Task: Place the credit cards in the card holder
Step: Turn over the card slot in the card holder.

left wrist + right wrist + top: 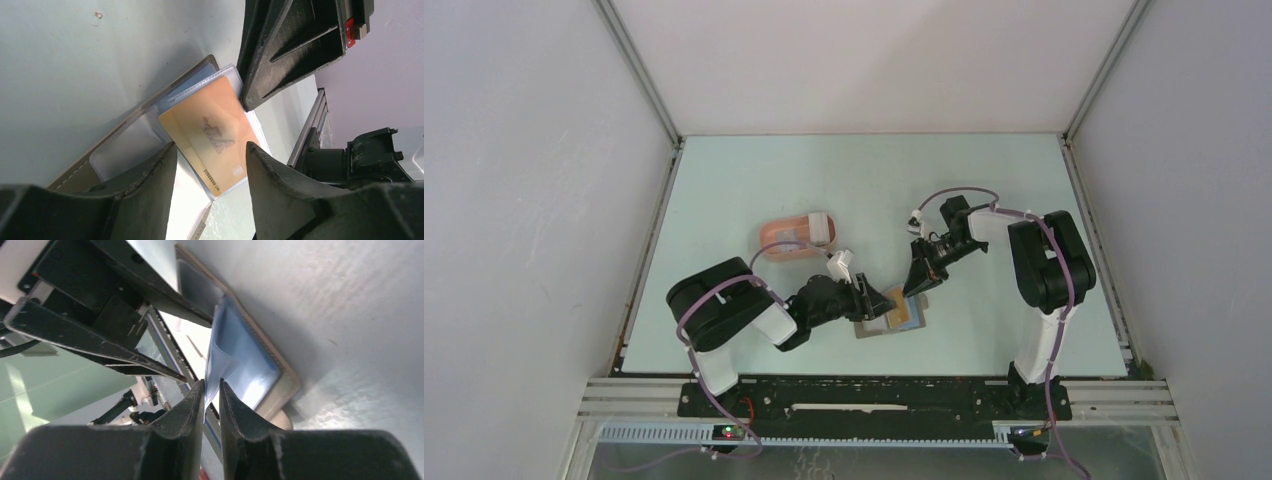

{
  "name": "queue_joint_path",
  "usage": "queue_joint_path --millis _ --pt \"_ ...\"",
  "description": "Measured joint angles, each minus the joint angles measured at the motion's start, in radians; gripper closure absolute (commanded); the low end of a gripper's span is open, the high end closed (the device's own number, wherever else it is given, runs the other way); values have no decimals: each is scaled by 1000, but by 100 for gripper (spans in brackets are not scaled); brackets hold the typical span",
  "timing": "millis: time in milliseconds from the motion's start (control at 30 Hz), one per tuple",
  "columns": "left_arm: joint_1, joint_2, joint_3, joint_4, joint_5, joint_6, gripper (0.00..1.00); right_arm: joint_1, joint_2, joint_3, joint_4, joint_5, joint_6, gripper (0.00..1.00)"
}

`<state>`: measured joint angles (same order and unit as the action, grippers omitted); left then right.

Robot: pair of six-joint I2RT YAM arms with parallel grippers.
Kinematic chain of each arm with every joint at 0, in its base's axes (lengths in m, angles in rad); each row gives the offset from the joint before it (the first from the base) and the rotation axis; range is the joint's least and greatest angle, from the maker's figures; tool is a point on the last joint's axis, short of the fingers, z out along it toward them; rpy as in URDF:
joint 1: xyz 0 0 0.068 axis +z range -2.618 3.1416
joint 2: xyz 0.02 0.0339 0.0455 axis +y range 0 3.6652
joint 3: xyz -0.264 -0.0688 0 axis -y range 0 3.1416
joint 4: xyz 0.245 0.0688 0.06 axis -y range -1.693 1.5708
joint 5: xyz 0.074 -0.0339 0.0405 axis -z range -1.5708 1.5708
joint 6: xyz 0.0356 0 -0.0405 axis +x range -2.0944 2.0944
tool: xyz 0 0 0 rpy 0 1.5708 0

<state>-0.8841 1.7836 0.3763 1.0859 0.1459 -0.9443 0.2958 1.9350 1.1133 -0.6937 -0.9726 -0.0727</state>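
The left gripper (210, 147) hangs open and empty over a yellow-orange card (207, 122) in the wallet (80, 172). The right gripper (211, 384), nearly closed, pinches a clear sleeve (220, 357).

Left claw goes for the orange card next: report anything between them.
The card appears to lie inside a clear sleeve of the wallet, so plastic covers it under the open left claw. The right claw pinches a sleeve flap right beside the card, crowding that side.

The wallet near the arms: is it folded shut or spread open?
Spread open. The wallet lies flat with clear sleeves exposed and an orange card showing; the right gripper pinches one sleeve.
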Motion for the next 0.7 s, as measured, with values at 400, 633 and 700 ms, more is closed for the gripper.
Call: queue_joint_path --millis 400,633,700 --pt "0 6 0 66 20 -18 39 0 23 0 -24 -169 -8 78" --pt "0 18 0 106 26 -27 39 0 48 0 -25 -173 -8 82" --pt "0 18 0 111 26 -28 39 0 48 0 -24 -173 -8 83"
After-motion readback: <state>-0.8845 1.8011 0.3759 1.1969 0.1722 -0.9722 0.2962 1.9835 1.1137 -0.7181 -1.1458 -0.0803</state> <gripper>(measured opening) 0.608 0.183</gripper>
